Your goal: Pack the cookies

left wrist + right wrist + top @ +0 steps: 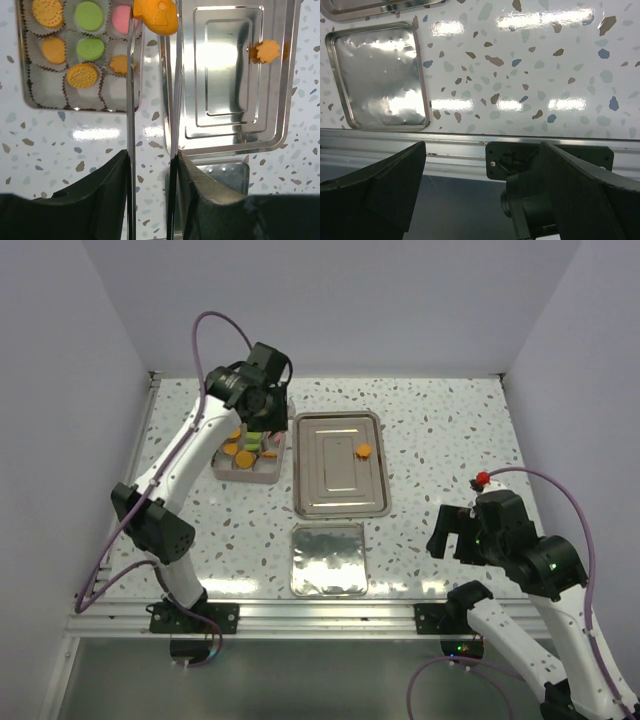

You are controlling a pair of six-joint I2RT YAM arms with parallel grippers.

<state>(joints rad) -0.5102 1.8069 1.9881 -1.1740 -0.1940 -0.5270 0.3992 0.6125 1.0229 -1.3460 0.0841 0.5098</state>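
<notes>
My left gripper (258, 423) is shut on metal tongs (131, 100), seen as two thin blades between its fingers in the left wrist view (152, 157). The tong tips pinch an orange fish-shaped cookie (156, 17) over the right edge of the cookie box (248, 478). The box (75, 107) holds several cookies in paper cups: orange (47, 12), green (89, 15) and pink (121, 19). One orange flower-shaped cookie (364, 450) lies on the steel tray (330, 480), also in the left wrist view (267, 51). My right gripper (452, 530) is open and empty near the front edge.
The steel tray (225, 75) sits mid-table right of the box. A flat silver lid (328, 560) lies in front of it, also in the right wrist view (380, 80). An aluminium rail (445, 145) runs along the table's near edge. Walls stand on both sides.
</notes>
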